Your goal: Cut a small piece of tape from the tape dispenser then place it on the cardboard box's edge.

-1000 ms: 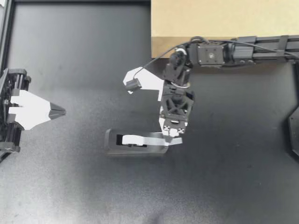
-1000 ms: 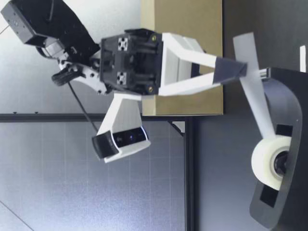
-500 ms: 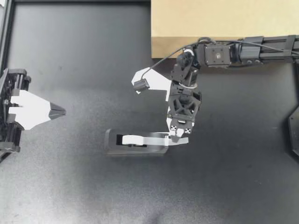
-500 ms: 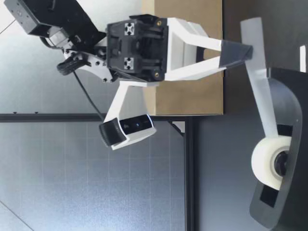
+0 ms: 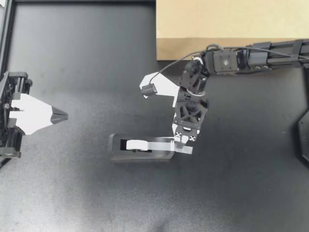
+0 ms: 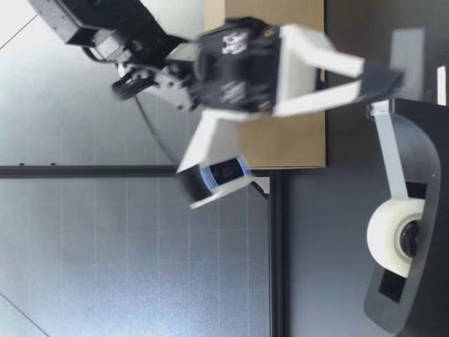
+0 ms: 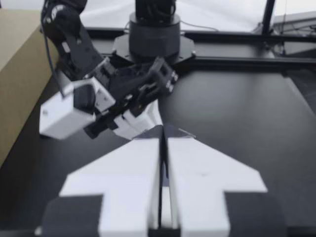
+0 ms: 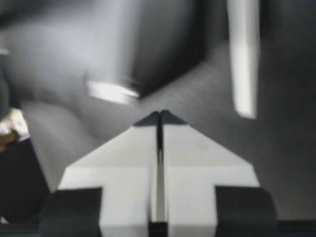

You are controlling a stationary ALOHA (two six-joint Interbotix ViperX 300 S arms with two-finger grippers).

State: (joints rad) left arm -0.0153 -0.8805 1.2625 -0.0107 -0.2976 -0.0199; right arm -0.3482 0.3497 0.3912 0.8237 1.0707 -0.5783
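Note:
The black tape dispenser lies mid-table with its white roll. A strip of tape runs from the roll to the dispenser's cutter end, where my right gripper is shut on it. In the low view the strip slopes from the roll to the right gripper, which hangs just above the cutter end, and a short end sticks out past the tips. The cardboard box stands at the back right. My left gripper rests shut and empty at the left edge. The right wrist view is blurred.
The box's front edge lies just behind the right arm's wrist. A black fixture sits at the table's right edge. From the left wrist view, the right arm stands ahead and the box to one side.
My right gripper has swung out past the dispenser's cutter end and sunk toward it, drawing the tape strip down with it. The left arm has stayed still.

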